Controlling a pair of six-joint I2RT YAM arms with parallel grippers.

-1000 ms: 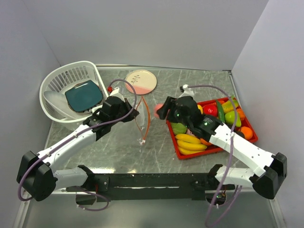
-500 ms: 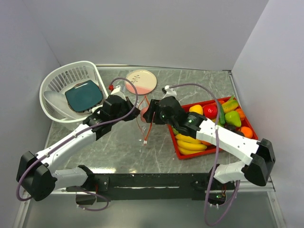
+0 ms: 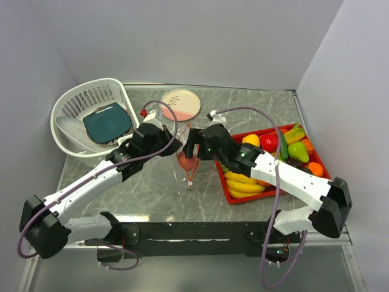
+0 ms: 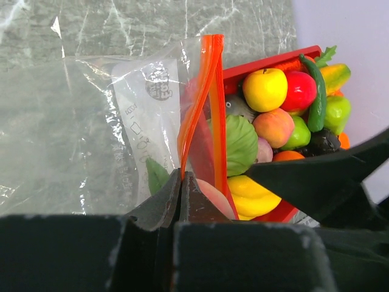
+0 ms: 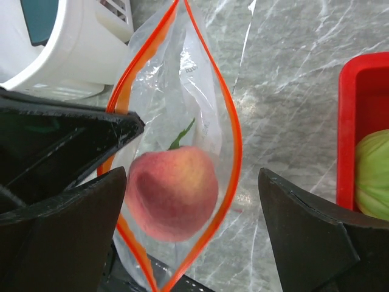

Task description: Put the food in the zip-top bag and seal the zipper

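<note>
Grey marble-patterned table [image 3: 146,188]: white lattice basket [image 3: 78,153] far left, round plate [image 3: 180,104] far centre, red tray [image 3: 236,196] right, zip-top bag [image 3: 182,173] centre, lower part on surface.

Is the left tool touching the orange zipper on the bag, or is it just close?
Touching. The left wrist view shows the left tool shut on the zipper. The orange strip runs straight down into the pinch between its fingertips, with no gap.

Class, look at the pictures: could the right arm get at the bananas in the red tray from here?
Probably yes. The right gripper is open and empty above the bag, with the peach already inside it. The bananas lie uncovered at the near edge of the tray, close beside that arm.
</note>
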